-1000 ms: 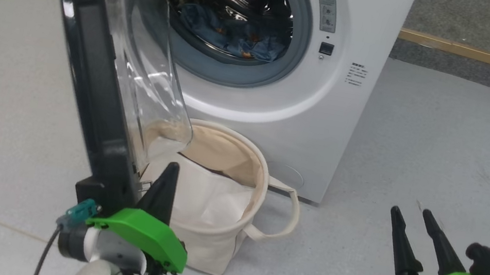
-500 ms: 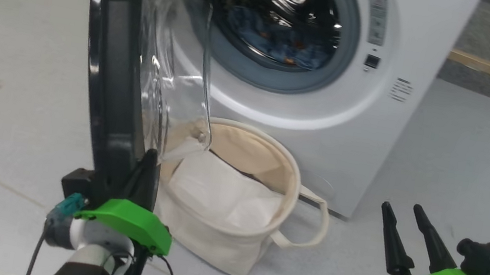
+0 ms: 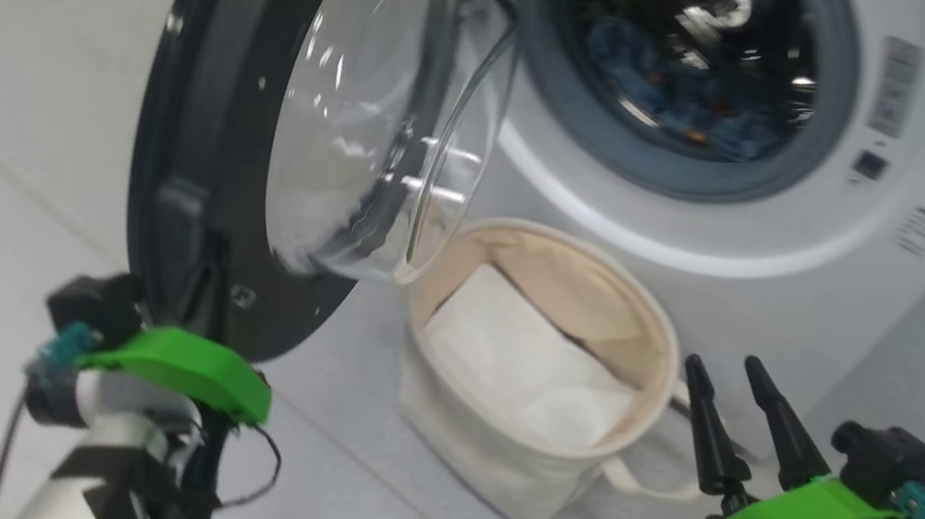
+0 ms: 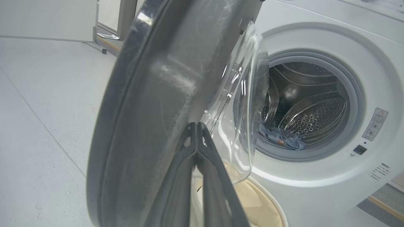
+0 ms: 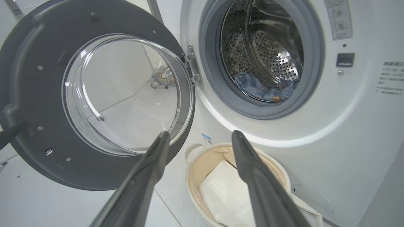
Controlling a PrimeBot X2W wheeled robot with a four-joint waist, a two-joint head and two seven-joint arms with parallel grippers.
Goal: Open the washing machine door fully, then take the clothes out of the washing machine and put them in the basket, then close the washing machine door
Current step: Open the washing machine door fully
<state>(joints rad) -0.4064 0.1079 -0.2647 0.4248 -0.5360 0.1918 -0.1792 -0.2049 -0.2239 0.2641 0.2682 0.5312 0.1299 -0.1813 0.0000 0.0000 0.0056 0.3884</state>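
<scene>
Fingertips of the left gripper (image 4: 196,126) meet, gripping nothing, pressed against the washing machine door (image 3: 197,115), which has swung wider than before; right gripper (image 3: 722,364) gapes empty near the basket (image 3: 479,448); clothes (image 3: 690,110) lie inside the washing machine (image 3: 791,293)

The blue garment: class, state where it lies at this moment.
In the head view's upper right, the blue garment lies low inside the washing machine, just behind its grey rubber ring and above the basket.
</scene>
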